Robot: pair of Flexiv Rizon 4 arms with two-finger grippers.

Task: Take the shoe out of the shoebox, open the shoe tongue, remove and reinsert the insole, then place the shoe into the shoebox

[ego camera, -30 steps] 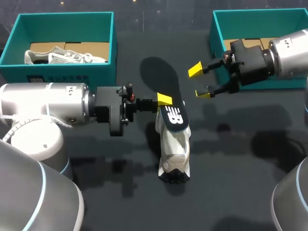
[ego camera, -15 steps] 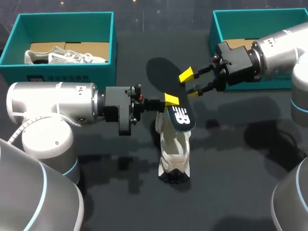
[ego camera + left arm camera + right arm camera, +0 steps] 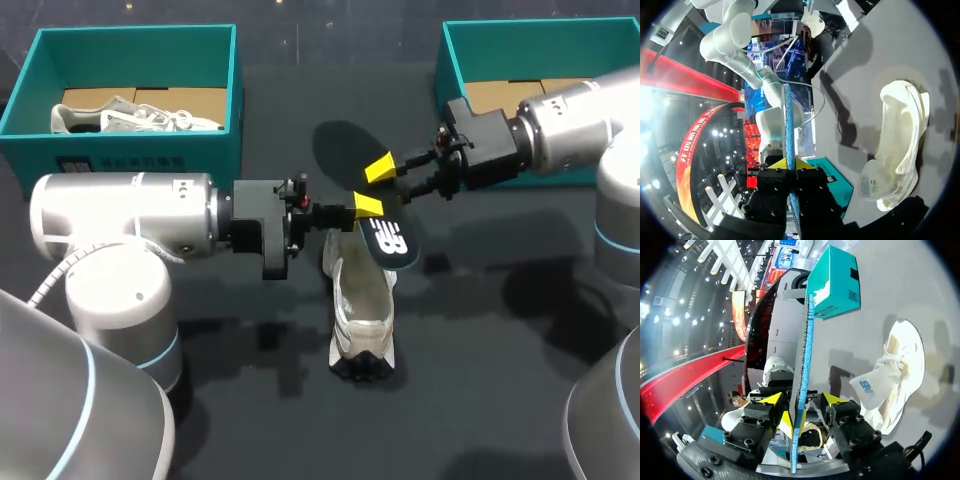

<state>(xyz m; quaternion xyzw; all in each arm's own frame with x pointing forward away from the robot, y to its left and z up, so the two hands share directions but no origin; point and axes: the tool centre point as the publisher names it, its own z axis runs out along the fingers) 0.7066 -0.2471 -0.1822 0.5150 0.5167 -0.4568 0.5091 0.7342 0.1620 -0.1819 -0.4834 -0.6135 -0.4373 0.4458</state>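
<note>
Insole [image 3: 345,150], left gripper [image 3: 367,208], right gripper [image 3: 388,182] block shoe [image 3: 362,320] far end; nr end free.

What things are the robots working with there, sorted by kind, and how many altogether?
Teal shoeboxes: 2 (left, right)
White shoes: 2 (in the left box, on the table)
Black insole: 1
Total: 5

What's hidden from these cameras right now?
- Head view: part of the floor of the right shoebox, covered by the right arm.
- Head view: the far end of the shoe, under the insole that the left gripper holds.
- Left wrist view: the insole's faces; only its thin edge shows.
</note>
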